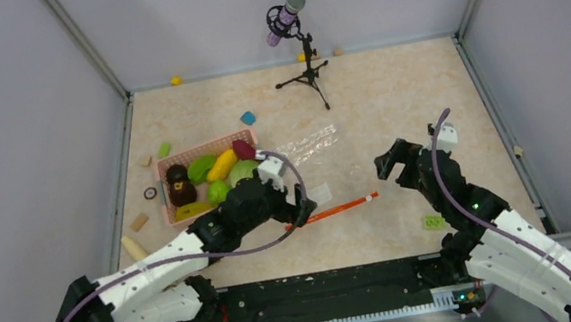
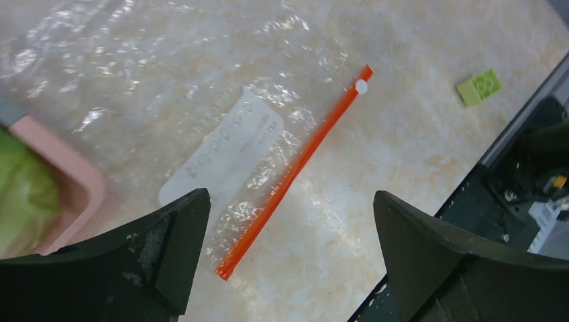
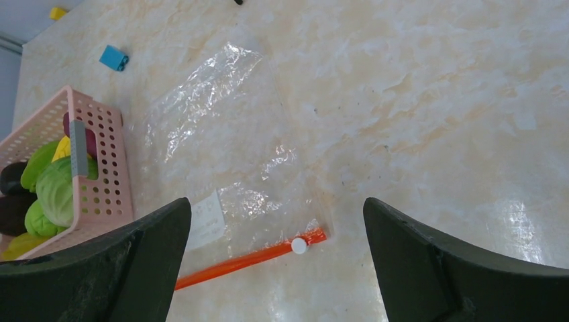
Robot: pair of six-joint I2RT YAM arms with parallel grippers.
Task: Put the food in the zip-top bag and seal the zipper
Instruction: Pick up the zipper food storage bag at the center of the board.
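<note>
At the far left we see tan blocks (image 1: 139, 222) on the table (image 1: 392, 92), beside the pink basket (image 1: 202, 147). All the food (image 1: 218, 191) we can find sits in that basket: two dark pieces, two yellow pieces (image 1: 221, 165), a maroon piece (image 1: 243, 149) and several green ones, piled together.

Just right of the basket, our left gripper (image 1: 304, 210) hangs over the near left end of the zipper (image 1: 333, 210). In the left wrist view its fingers (image 2: 168, 248) stand wide apart, with the zipper's end and part of the bag on the table below them. We cannot tell how near the tips come to it.

The bag (image 1: 311, 152) lies flat on the table, its left side close to the basket's corner and its white label (image 2: 228, 147) near the mouth. The zipper runs along the bag's near edge, with the white slider (image 2: 361, 86) at its right end.

Right of the bag, our right gripper (image 1: 388, 164) points toward it but is apart from it. Its fingers (image 3: 134, 268) are also spread wide and hold nothing. Nearer the bases, a green block (image 1: 433, 222) lies beside the right arm.
</note>
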